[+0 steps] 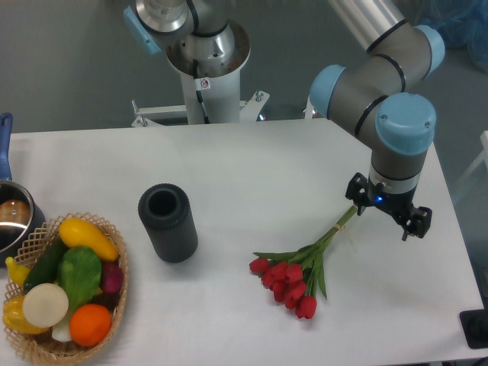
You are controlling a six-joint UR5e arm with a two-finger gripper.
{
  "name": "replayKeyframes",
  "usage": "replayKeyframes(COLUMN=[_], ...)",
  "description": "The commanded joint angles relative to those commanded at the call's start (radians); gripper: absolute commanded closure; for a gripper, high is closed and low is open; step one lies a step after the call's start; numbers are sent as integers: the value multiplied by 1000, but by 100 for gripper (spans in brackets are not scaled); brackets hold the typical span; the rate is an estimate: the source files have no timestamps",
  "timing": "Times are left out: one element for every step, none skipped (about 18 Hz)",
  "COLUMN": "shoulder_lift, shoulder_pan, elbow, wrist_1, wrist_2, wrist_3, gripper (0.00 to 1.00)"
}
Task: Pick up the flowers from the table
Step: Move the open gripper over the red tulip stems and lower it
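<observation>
Flowers (pixel 293 284) lie flat on the bench (pixel 252 168), toward the front right corner: red buds bunched at the near end, green leaves behind them, thin stems running up and to the right toward the right edge. Claw (pixel 386 210) sits over the far tip of the stems, fingers spread apart, nothing gripped; whether a finger touches the stem tip cannot be told, since the claw body covers that end. A blue light shows on the claw's wrist. Containers: dark ribbed cylindrical cup (pixel 168 222) stands left of the flowers, near the bench middle, mouth open and tilted toward the camera, interior dark, contents not readable. Wicker basket (pixel 114 263) at the front left corner holds vegetables: yellow, green, purple, white and orange pieces, heaped; its lower rim is cut off by the frame. Metal pot (pixel 14 217) with a blue handle at the left edge, only partly in frame, contents unclear. Arm's white base pedestal (pixel 206 84) stands behind the back edge. A dark object (pixel 475 329) at the lower right is cropped and not identifiable.
</observation>
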Motion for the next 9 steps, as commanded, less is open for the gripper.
replayKeyframes(shoulder_lift=[0, 3, 3, 3, 2, 0, -3, -3, -2], shoulder_pan=[0, 0, -3, -6, -9, -12, -15, -23, -29], elbow=[-2, -8, -9, -11, -11, -17, -24, -35, -47], wrist_1=[0, 2, 2, 2, 2, 2, 5, 5, 9], wrist_2=[0, 0, 0, 0, 0, 0, 0, 0, 0], wrist_3=[0, 0, 0, 0, 0, 0, 0, -3, -8], gripper=[0, 0, 0, 0, 0, 0, 0, 0, 0])
